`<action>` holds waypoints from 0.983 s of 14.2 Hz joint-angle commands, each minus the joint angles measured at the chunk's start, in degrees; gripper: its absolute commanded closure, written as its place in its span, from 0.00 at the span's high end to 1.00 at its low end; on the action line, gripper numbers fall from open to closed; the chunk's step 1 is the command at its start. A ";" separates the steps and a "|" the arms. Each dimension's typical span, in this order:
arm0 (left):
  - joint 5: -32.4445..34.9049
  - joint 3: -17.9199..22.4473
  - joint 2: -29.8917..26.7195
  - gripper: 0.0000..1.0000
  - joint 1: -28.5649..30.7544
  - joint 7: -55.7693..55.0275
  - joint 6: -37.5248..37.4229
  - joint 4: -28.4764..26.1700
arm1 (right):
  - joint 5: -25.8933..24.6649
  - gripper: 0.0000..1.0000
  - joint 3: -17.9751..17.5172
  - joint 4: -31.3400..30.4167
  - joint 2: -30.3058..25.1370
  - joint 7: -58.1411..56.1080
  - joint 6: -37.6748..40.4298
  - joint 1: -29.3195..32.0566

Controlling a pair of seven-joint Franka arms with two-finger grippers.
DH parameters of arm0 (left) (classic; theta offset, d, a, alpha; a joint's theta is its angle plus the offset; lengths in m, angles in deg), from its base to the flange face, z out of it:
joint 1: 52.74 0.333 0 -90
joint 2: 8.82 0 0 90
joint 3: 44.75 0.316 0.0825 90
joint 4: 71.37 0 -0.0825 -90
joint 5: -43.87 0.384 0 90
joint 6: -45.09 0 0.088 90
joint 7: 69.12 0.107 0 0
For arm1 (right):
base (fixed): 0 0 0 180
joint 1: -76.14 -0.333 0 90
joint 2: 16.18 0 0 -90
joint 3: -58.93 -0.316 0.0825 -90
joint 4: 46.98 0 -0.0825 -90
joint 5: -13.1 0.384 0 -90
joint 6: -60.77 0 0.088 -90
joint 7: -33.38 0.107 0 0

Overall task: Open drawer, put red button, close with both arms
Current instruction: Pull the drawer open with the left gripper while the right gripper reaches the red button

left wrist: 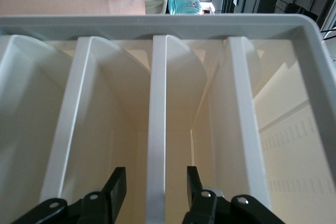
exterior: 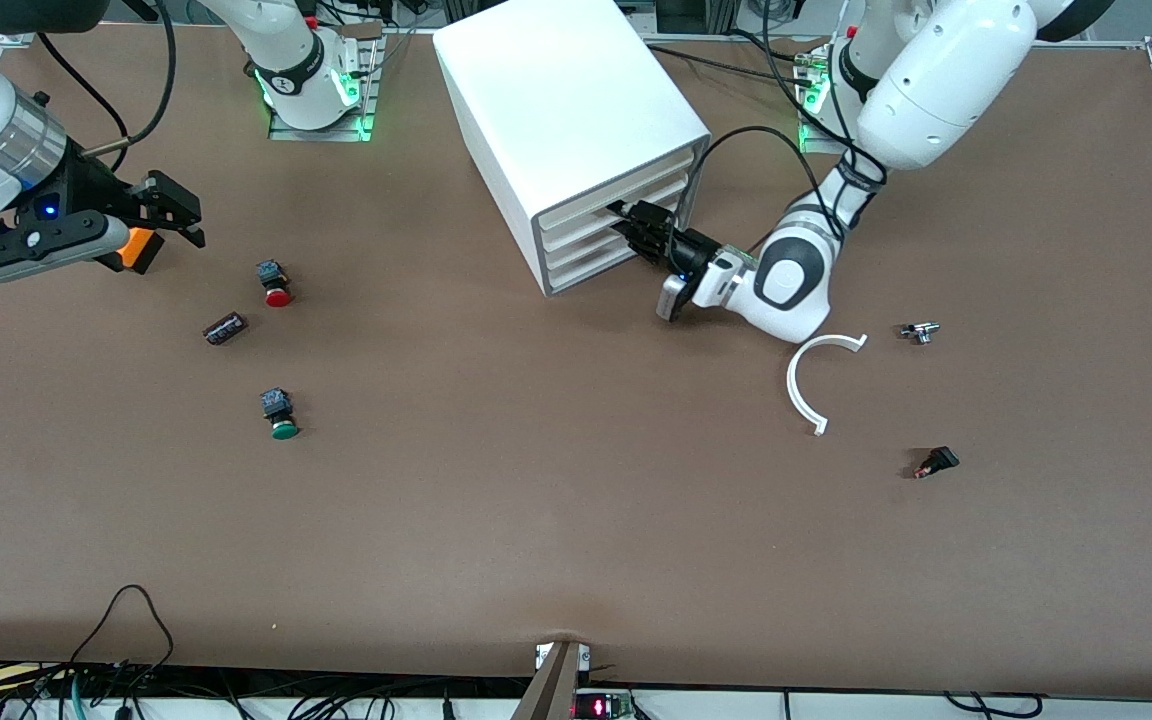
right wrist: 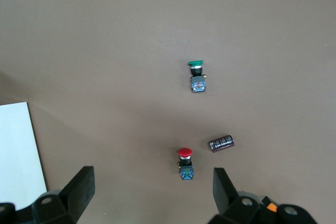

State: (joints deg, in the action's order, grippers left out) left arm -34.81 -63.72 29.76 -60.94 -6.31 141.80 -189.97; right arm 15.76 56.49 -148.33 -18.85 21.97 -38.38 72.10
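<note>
The white cabinet point(exterior: 576, 130) stands at the table's middle, near the bases, with all four drawers pushed in. My left gripper point(exterior: 639, 228) is at its front, open. In the left wrist view its fingers point(left wrist: 116, 187) stand on either side of one drawer's sloped front lip point(left wrist: 157, 129) without closing on it. The red button point(exterior: 276, 283) lies on its side on the table toward the right arm's end; it also shows in the right wrist view point(right wrist: 185, 163). My right gripper point(exterior: 171, 215) is open and empty in the air, near the red button.
A green-capped button point(exterior: 280, 413) and a dark cylinder point(exterior: 225, 328) lie near the red button. Toward the left arm's end lie a white C-shaped piece point(exterior: 816, 380), a small metal part point(exterior: 919, 332) and a black switch with a red tip point(exterior: 937, 462).
</note>
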 commanded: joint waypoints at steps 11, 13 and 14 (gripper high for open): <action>-1.74 0.86 -1.31 0.00 0.91 -1.98 3.39 -0.58 | -0.72 1.00 -0.02 0.72 5.48 -1.51 -0.78 0.08; -1.74 0.86 -1.93 0.00 2.05 -2.52 5.50 -0.67 | -0.72 1.00 0.16 0.80 5.74 -1.95 -1.22 0.17; -1.83 0.86 -2.02 0.00 2.40 -2.60 6.29 -0.58 | -0.72 1.00 0.33 0.80 5.83 -3.43 -1.23 0.35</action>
State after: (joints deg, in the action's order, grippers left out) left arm -35.10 -63.31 29.00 -59.29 -7.46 143.55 -189.94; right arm 15.70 56.59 -148.32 -13.24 20.91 -39.60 72.14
